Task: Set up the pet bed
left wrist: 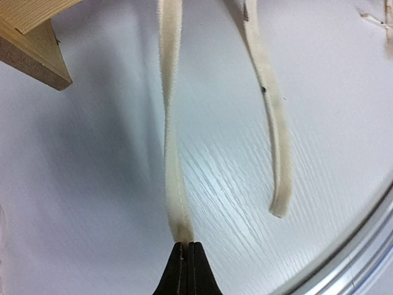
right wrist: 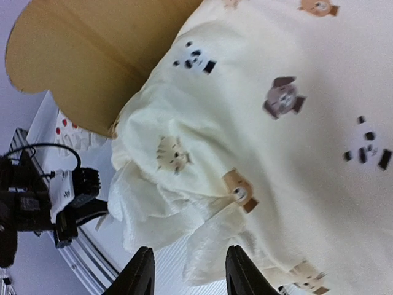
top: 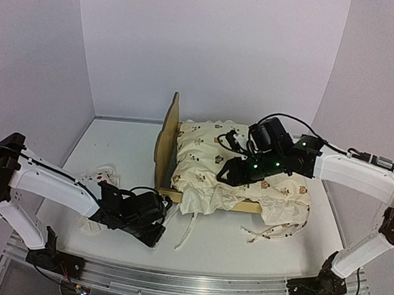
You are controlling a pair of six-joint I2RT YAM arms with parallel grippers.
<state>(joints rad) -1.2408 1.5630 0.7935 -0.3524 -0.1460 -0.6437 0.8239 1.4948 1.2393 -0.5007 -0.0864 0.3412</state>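
Observation:
The pet bed lies on the table, its pale wooden headboard (top: 165, 139) on the left, and a cream animal-print quilt (top: 230, 160) is heaped over its frame. My left gripper (top: 158, 238) sits low at the bed's near left corner. It is shut on the end of a cream tie strap (left wrist: 171, 153) that trails from the quilt, and a second strap (left wrist: 273, 135) lies loose beside it. My right gripper (top: 224, 175) hovers over the quilt's (right wrist: 295, 141) near edge. That gripper (right wrist: 191, 273) is open, with the ruffled fold just beyond its fingertips. The headboard (right wrist: 86, 55) shows behind.
A small white pillow with red dots (top: 100, 178) lies left of the bed, partly behind my left arm. The quilt's ruffle and printed ties (top: 279, 230) spill onto the table at the right. A wooden bed corner (left wrist: 37, 58) is close to my left gripper. The metal rail (top: 186, 283) runs along the near edge.

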